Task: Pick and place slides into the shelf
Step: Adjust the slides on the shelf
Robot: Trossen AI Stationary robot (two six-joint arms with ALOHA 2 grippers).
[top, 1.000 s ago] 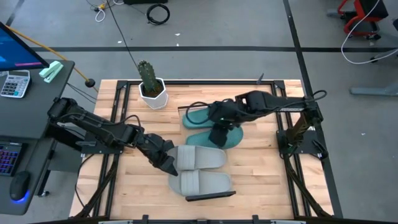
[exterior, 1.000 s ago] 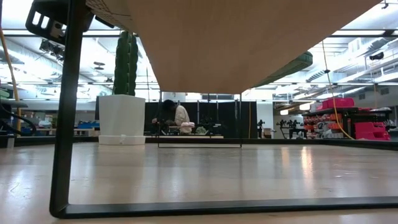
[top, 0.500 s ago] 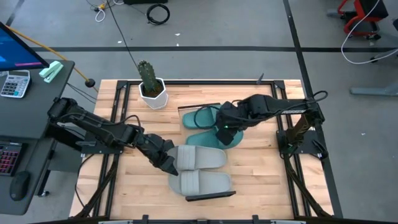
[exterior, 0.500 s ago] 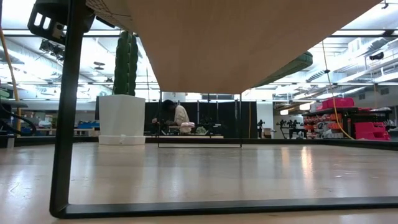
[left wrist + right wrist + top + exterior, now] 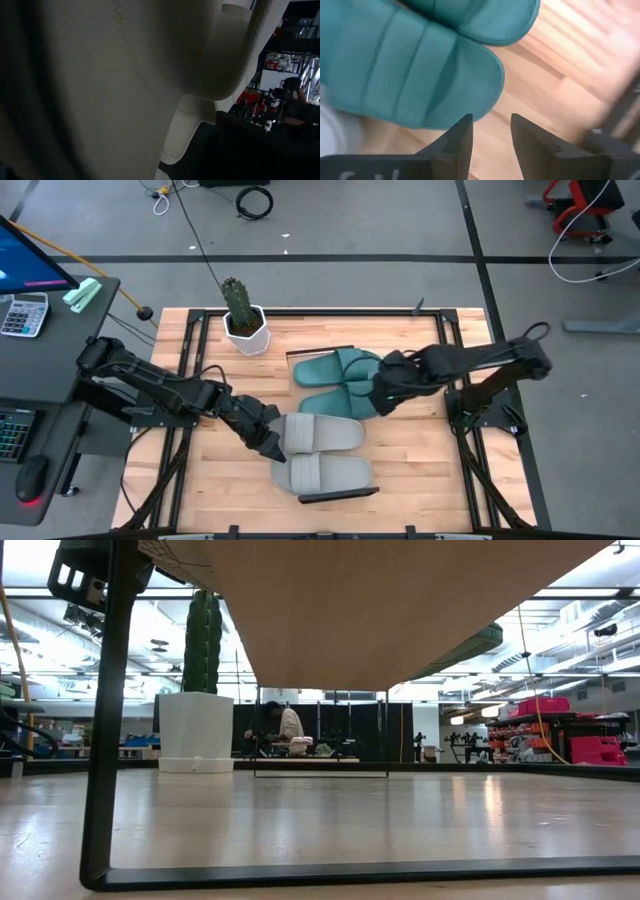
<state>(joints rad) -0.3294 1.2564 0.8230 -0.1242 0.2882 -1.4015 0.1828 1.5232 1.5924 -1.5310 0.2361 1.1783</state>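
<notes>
Two teal slides (image 5: 335, 367) (image 5: 335, 400) and two grey slides (image 5: 322, 433) (image 5: 328, 474) lie side by side, soles down, on the shelf, whose black end edges (image 5: 338, 496) (image 5: 320, 352) show in the high view. The low view sees the shelf's underside (image 5: 380, 610). My left gripper (image 5: 272, 438) stands open at the left end of the farther grey slide (image 5: 125, 75), which fills its wrist view. My right gripper (image 5: 375, 398) hangs open, pointing down, over bare wood just past the right end of a teal slide (image 5: 410, 75). My left gripper is at the left end (image 5: 286, 436) of the farther grey slide, coming in low from the table's left. One of its fingers shows in the wrist view, and I cannot tell whether they touch the slide.
A cactus in a white pot (image 5: 245, 330) stands at the table's far left, also in the low view (image 5: 196, 730). A black shelf leg (image 5: 105, 720) stands on the tabletop. Bare wood lies right of the slides (image 5: 410, 440). Black frame rails (image 5: 470, 420) run along the table's sides.
My right gripper has gone from above the teal slides toward the table's right edge and a little down, its wrist rolling as it went; both teal slides now show, all but their right ends. The gap between its fingers looks unchanged. The slides lie where they were.
</notes>
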